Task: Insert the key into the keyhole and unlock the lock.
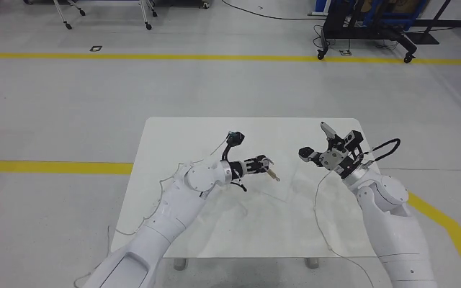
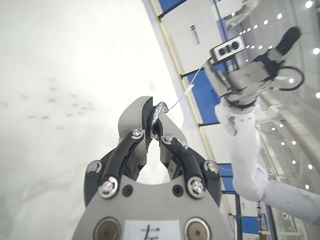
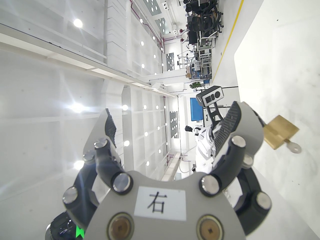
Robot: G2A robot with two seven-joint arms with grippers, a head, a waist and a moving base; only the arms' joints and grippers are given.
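My left end effector is near the centre of the top view, above the white desk. It is clamped on the steel shackle of a brass padlock. In the left wrist view the curved bar is pinched between the two ribbed pads, just above the centre of the frame, and its bend pokes out past the tips. The lock body cannot be seen from that camera.

In the right wrist view the padlock is at the right edge, about halfway down, tilted and seen against the desk top. A silver key sticks out of its lower end with the round head free, so the blade is in the keyhole. I cannot tell whether the shackle has released.

My right end effector is right of centre in the top view, over the desk and well apart from the padlock. Its fingers are spread wide with nothing between them. A thin white cord runs from near the shackle up toward the right arm.
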